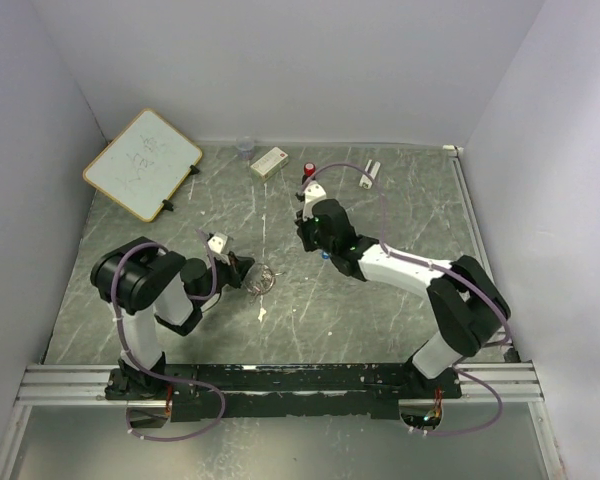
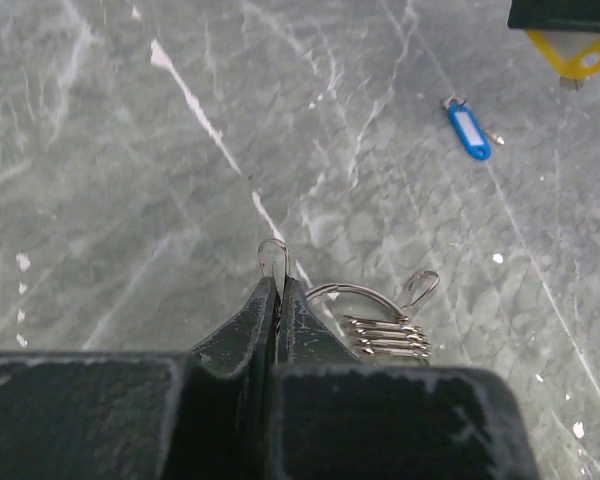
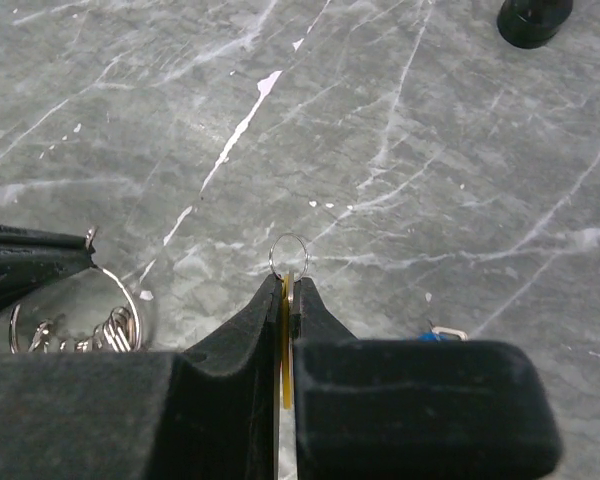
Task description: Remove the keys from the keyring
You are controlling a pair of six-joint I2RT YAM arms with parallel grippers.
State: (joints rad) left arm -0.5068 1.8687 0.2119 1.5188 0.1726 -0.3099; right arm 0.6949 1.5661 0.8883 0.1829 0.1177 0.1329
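The left gripper (image 2: 277,287) is pinched fully shut on the keyring (image 2: 375,320), which is thereby anchored just right of the tips. The closed right gripper (image 3: 288,287) is clamped on the orange-yellow key (image 3: 286,360), judged detached from the ring. The blue key (image 2: 467,130) is seen loose just beside it.

The orange-yellow key (image 3: 285,350) shows in the right wrist view only as a thin edge pinched between the right fingers (image 3: 235,345), so its shape is hidden. The blue key (image 3: 432,335) peeks from behind those fingers, mostly covered. They also cut off the lower part of the keyring (image 3: 105,315), and the black bottle (image 3: 533,18) is clipped by the top edge. In the left wrist view the left fingers (image 2: 245,335) cover the keyring's near side. From the top camera, single keys are too small to tell apart. The writing on the whiteboard (image 1: 142,163) at the desk's (image 1: 280,335) far left corner is unreadable.
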